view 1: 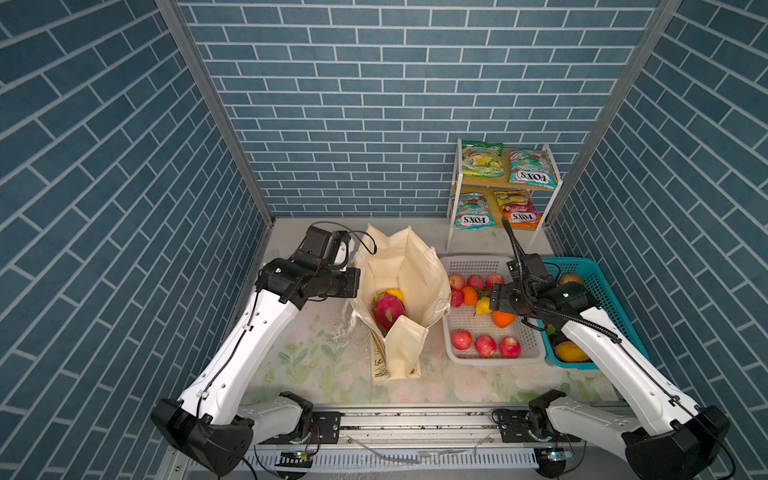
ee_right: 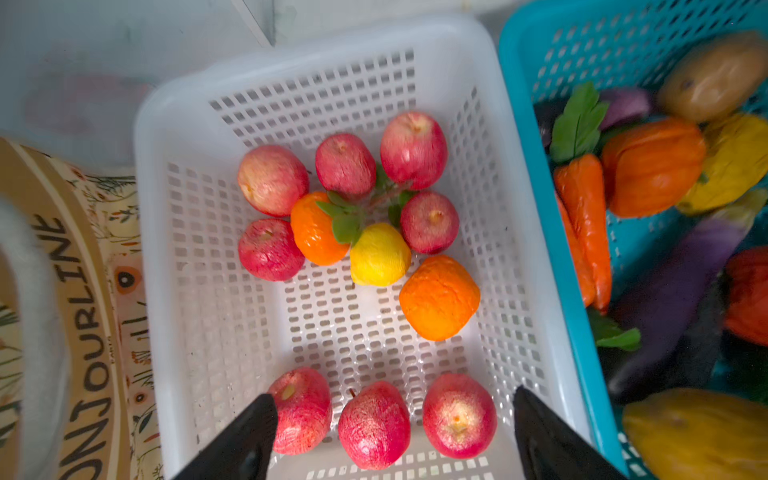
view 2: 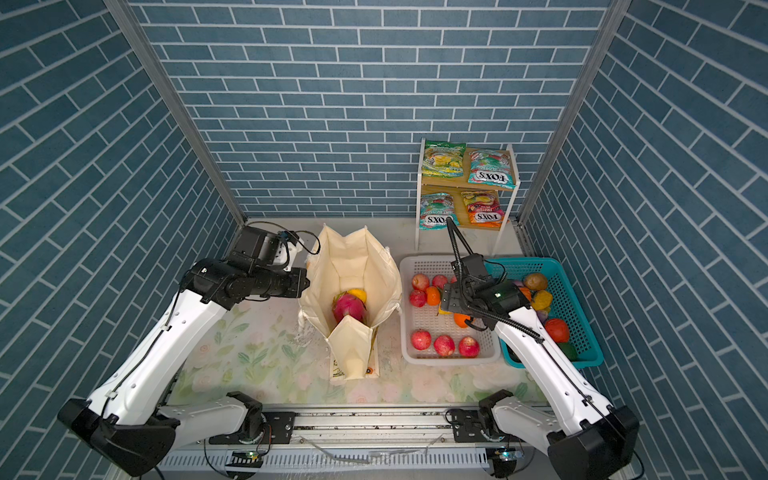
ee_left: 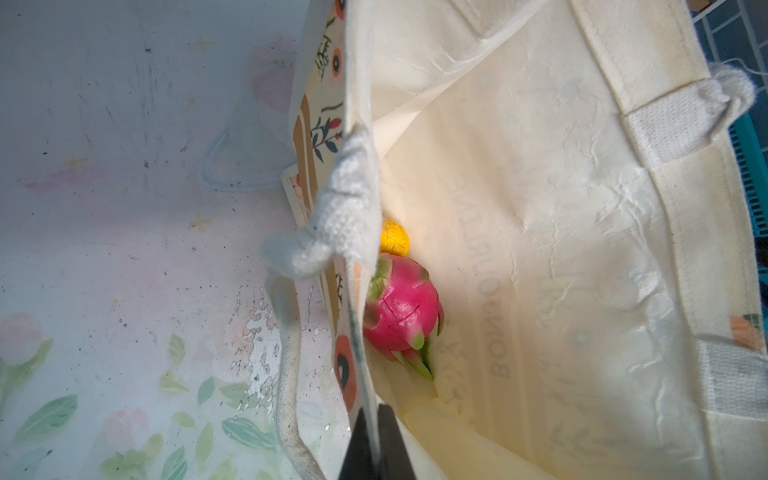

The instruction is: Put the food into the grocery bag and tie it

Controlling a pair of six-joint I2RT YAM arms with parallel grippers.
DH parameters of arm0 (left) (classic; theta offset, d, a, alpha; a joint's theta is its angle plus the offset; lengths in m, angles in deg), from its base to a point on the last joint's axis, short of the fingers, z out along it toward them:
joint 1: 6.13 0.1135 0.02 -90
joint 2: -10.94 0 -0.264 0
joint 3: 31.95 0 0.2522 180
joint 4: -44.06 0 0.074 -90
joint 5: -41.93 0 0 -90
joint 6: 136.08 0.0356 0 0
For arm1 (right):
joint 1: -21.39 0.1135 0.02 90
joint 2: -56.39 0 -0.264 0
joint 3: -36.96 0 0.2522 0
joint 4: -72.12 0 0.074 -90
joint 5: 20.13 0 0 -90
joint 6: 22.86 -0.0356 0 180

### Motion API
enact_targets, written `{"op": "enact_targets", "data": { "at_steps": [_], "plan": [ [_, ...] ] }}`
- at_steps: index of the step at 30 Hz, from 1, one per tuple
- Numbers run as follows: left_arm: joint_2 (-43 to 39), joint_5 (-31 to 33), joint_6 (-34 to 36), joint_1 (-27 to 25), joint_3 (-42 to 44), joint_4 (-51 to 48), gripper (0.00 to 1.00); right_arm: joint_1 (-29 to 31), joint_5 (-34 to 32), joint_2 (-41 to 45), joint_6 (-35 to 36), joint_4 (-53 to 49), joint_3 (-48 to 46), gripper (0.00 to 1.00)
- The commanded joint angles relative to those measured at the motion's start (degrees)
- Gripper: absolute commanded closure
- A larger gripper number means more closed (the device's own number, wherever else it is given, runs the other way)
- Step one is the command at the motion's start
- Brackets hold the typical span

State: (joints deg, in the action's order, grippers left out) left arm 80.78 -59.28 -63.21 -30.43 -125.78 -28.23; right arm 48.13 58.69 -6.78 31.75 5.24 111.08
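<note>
**Left claw** (ee_left: 374, 411): pressed together on one cloth wall of the grocery bag (ee_left: 540, 249), pinching it at the rim. The bag stands open on the desk (view 1: 316, 353).

**Inside the bag, below and beyond this claw:** we count one pink dragon fruit (ee_left: 401, 309). One yellow fruit (ee_left: 394, 237) lies just past it.

**Right claw** (ee_right: 392, 397): spread wide, holding nothing, hanging over the white basket (ee_right: 316, 83).

**Under the right claw:**
- We list three red apples (ee_right: 374, 424) in a row between its fingers.
- Further ahead lie five more apples, two oranges (ee_right: 438, 297) and a lemon (ee_right: 380, 255), clustered.

**Beside the right claw, on the side away from the bag:** the teal basket (ee_right: 582, 50), holding vegetables.

**Well beyond the right claw:** four FOX'S packets (view 1: 532, 168) on the shelf (view 1: 490, 183).
</note>
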Motion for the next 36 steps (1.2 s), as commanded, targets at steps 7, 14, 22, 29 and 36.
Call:
{"op": "enact_targets", "data": {
  "at_steps": [7, 14, 22, 29, 36],
  "plan": [
    [-1.2, -0.1, 0.0, -0.1, 0.7, 1.4, 1.00, -1.5, 1.3, -0.8, -10.7, 3.0, -6.6, 0.12],
    [-0.9, -0.6, 0.0, -0.2, 1.1, 2.1, 1.00, -3.1, 0.3, -0.1, -15.6, 5.9, -10.8, 0.17],
    [-0.7, -0.6, 0.2, -0.2, 0.9, 2.4, 1.00, -6.1, -2.2, 3.0, -23.6, 8.9, -14.9, 0.25],
    [-0.2, -0.7, 0.2, -0.2, 1.1, 2.7, 1.00, -10.1, 1.2, 1.8, -29.5, 13.1, -16.5, 0.30],
    [0.1, -0.6, 0.4, -0.2, 1.2, 3.1, 1.00, -11.6, 3.2, -2.6, -33.4, 15.2, -15.6, 0.31]
  ]
}}
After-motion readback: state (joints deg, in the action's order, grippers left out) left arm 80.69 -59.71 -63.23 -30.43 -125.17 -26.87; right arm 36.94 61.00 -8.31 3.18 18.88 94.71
